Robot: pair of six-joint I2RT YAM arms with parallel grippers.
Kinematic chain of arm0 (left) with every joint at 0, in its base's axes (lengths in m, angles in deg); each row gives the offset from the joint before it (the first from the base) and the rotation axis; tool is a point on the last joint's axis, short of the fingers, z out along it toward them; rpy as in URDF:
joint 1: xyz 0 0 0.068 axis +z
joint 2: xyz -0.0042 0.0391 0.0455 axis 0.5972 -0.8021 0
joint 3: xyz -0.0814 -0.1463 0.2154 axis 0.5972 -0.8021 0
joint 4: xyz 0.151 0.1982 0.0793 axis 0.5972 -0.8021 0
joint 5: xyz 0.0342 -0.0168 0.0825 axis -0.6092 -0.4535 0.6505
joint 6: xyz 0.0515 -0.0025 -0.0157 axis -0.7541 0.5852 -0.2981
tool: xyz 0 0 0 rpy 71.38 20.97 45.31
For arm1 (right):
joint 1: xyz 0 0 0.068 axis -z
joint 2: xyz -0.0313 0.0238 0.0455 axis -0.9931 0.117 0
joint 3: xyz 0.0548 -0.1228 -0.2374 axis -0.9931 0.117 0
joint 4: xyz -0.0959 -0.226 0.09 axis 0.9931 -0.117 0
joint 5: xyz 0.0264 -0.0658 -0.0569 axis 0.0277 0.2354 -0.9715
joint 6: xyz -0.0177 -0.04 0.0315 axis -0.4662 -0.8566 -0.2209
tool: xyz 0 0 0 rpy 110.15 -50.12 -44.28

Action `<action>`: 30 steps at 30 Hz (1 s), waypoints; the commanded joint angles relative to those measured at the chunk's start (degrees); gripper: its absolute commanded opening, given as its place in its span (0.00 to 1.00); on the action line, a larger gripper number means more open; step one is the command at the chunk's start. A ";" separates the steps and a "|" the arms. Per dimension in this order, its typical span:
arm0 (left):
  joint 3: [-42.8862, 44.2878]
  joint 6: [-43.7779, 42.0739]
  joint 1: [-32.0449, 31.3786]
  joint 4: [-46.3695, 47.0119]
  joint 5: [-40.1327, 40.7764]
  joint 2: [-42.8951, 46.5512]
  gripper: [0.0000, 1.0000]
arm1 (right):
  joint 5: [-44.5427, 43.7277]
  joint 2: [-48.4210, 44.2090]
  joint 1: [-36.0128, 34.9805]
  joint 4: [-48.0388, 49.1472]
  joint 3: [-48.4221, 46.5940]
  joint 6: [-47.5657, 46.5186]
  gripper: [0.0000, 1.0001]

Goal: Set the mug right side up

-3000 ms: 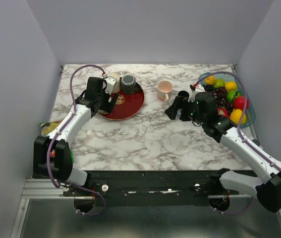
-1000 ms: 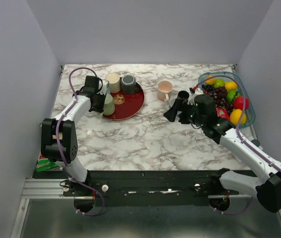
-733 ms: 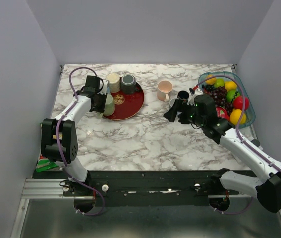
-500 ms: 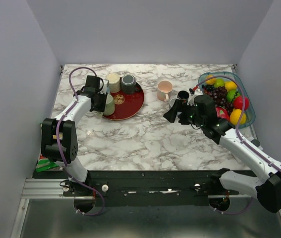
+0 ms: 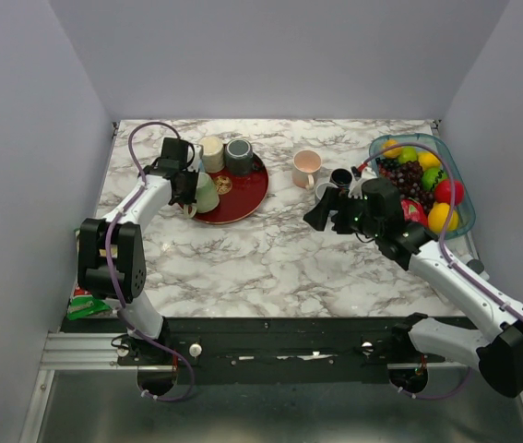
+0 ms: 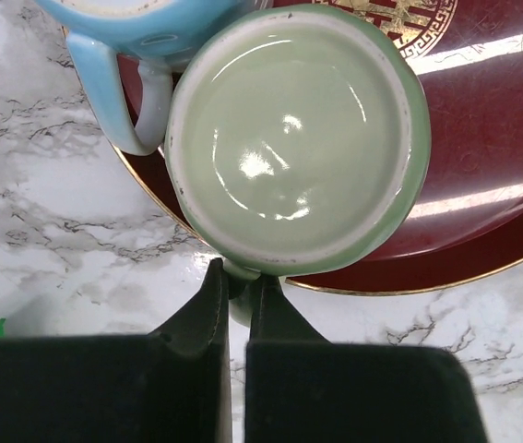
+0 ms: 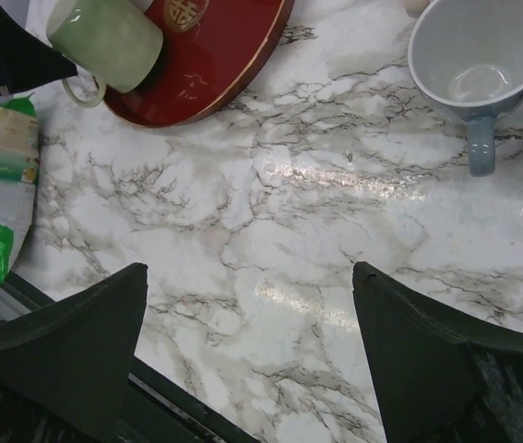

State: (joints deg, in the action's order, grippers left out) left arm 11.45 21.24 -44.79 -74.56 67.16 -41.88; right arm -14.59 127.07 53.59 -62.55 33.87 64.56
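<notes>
One slim handle [image 6: 240, 274] is all that the closed jaws of the left gripper [image 6: 236, 288] pinch, so the green mug [image 6: 298, 138] could swivel and drop onto the red plate [image 6: 492, 175]; the right gripper [image 7: 248, 277] gapes empty.

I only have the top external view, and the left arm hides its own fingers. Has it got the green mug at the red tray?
Observer: Yes. The left wrist view shows the left gripper shut on the green mug by its handle.
Operator: Is the mug upright?
Observer: No. The right wrist view shows it tilted over the edge of the red tray, with its handle outside the rim.
Operator: Anything crowding it?
Observer: A light blue mug sits close beside it, handle towards it. I cannot tell if they touch.
</notes>
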 commanded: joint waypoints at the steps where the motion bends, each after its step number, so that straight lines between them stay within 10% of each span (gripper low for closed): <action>1: 2.80 4.53 -1.81 -0.19 -3.26 3.21 0.00 | 1.41 -2.73 -0.19 0.90 0.92 0.48 1.00; 8: 3.24 17.86 -4.62 0.51 -7.64 11.36 0.00 | 5.18 -6.77 -0.19 1.43 1.10 0.92 1.00; 16: -7.99 45.64 -7.52 24.30 -23.38 24.21 0.00 | 16.24 -9.41 -0.19 13.63 5.49 8.20 1.00; 30: -20.23 74.42 -22.20 51.14 -13.46 38.71 0.00 | 12.57 -8.36 -9.15 47.55 9.36 16.92 1.00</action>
State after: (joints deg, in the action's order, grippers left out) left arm -9.27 88.15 -64.44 -36.35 48.82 -8.44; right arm 0.86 117.08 46.33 -27.06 44.71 79.27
